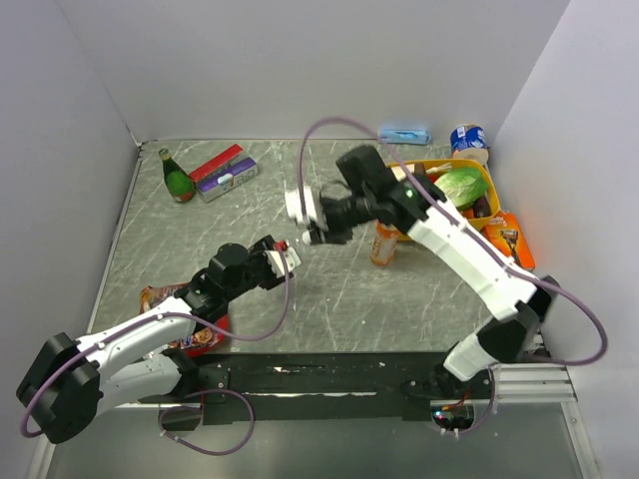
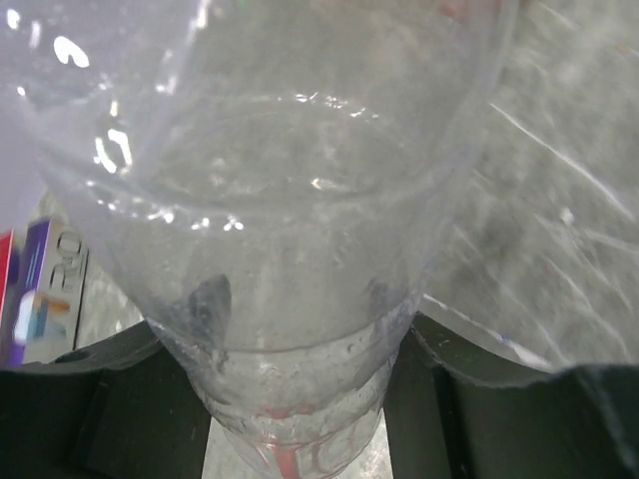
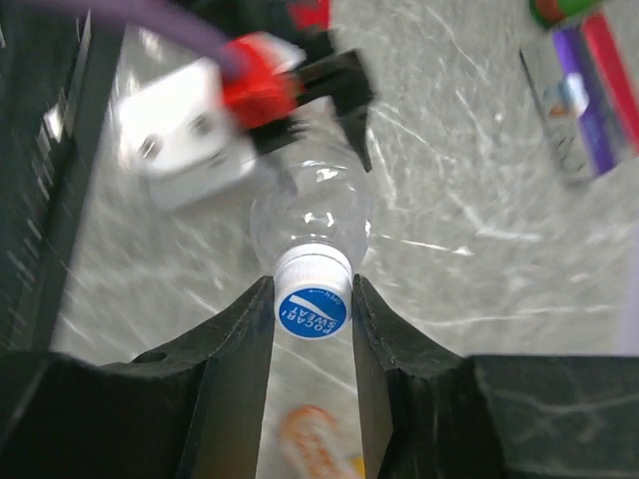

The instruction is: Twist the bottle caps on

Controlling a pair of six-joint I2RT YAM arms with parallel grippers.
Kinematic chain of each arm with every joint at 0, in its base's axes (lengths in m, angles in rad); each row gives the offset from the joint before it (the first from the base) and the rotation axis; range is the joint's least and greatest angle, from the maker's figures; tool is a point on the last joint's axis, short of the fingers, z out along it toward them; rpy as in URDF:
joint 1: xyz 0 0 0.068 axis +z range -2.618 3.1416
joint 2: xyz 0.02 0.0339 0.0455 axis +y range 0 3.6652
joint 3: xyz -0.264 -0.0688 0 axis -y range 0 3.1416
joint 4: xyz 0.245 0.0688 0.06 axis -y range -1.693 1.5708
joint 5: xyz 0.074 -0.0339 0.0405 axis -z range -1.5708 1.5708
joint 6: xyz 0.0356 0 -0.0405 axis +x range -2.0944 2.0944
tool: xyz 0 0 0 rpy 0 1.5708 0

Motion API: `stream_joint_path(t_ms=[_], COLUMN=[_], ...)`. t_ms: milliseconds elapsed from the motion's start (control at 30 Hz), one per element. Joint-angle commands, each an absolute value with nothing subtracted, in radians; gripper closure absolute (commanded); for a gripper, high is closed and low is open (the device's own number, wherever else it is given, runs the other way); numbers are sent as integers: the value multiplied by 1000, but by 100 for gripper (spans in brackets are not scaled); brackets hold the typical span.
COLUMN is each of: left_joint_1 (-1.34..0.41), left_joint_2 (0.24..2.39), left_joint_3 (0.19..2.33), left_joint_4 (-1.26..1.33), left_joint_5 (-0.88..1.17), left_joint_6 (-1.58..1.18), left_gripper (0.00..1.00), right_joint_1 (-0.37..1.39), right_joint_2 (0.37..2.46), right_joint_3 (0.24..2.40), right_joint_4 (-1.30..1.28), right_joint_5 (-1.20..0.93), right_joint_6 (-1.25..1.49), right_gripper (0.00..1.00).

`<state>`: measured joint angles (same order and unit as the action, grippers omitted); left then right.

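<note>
Nearest the arm bases, a crumpled snack bag (image 1: pixel 205 339) lay on the grey marbled table (image 1: pixel 339 299), partly under the left arm. Just beyond it, the left gripper (image 2: pixel 300 384) was clamped on a clear bottle (image 3: pixel 312 215) that looked empty. In the left wrist view its dark fingers (image 2: pixel 110 399) pressed the ribbed wall from both sides, and the bottle's body filled most of the frame. The bottle was held off the table between the two arms, lying roughly along the line from one gripper to the other. At its other end, the right gripper (image 3: pixel 313 294) was closed around the blue cap (image 3: pixel 312 312). A finger sat tight against each side of the cap's white ribbed skirt, and the cap sat on the bottle's neck. Whether it was fully threaded could not be told. Just to the right of the right wrist, an orange bottle (image 1: pixel 383 243) stood upright on the table, touching neither gripper, and its top could not be made out. Past it on the right sat a yellow basket (image 1: pixel 454 163) holding a green leafy vegetable (image 1: pixel 461 187), with an orange packet (image 1: pixel 509 239) beside it near the wall. Along the far edge were a dark green glass bottle (image 1: pixel 178 178) at the left, a red box (image 1: pixel 217 162) and a purple box (image 1: pixel 230 180) side by side, a pale blue packet (image 1: pixel 404 135), and a blue and white can (image 1: pixel 468 138).
</note>
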<state>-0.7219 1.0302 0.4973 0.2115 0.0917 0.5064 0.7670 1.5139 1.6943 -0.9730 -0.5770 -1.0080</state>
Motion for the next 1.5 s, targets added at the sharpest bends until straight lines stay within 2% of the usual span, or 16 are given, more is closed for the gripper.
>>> stream_joint_path(t_ms=[0, 267, 400, 533, 567, 633, 667, 733, 867, 933, 1000, 1100, 1267, 1467], left_joint_1=[-742, -749, -756, -762, -762, -761, -761, -758, -717, -700, -677, -675, -675, -675], left_joint_2=[1025, 1052, 1078, 1135, 1150, 1154, 1144, 1134, 1092, 1075, 1057, 1054, 1068, 1068], left_joint_3=[523, 545, 555, 610, 617, 615, 608, 586, 558, 546, 551, 563, 580, 592], left_joint_4=[461, 505, 503, 447, 421, 408, 410, 396, 324, 289, 244, 193, 178, 184], left_joint_5=[0, -115, -170, -244, -250, -255, -246, -223, -19, 122, 271, 342, 403, 410], left_joint_6=[379, 287, 247, 175, 167, 170, 178, 210, 284, 343, 399, 462, 518, 511], left_gripper=[99, 99, 99, 99, 99, 99, 99, 99, 99, 99, 99, 99, 99, 99], right_joint_1=[716, 697, 686, 684, 677, 637, 618, 537, 434, 436, 471, 547, 670, 733], right_joint_2=[1620, 1709, 1700, 1739, 1743, 1735, 1732, 1721, 1689, 1652, 1579, 1481, 1379, 1379], right_joint_3=[1867, 1951, 1904, 1954, 1973, 2005, 2016, 2043, 2063, 2079, 2031, 1915, 1718, 1695], right_joint_4=[-913, -922, -896, -939, -940, -928, -898, -855, -802, -923, -1053, -1129, -1080, -1112], right_joint_5=[-575, -577, -413, -394, -388, -417, -457, -562, -907, -969, -965, -895, -781, -732], right_joint_6=[-511, -154, 163, 183, 183, 190, 187, 149, -70, -431, -802, -1146, -1322, -1420], right_gripper=[100, 100, 100, 100, 77, 50, 33, 27, 24, 23, 23, 26, 27, 31])
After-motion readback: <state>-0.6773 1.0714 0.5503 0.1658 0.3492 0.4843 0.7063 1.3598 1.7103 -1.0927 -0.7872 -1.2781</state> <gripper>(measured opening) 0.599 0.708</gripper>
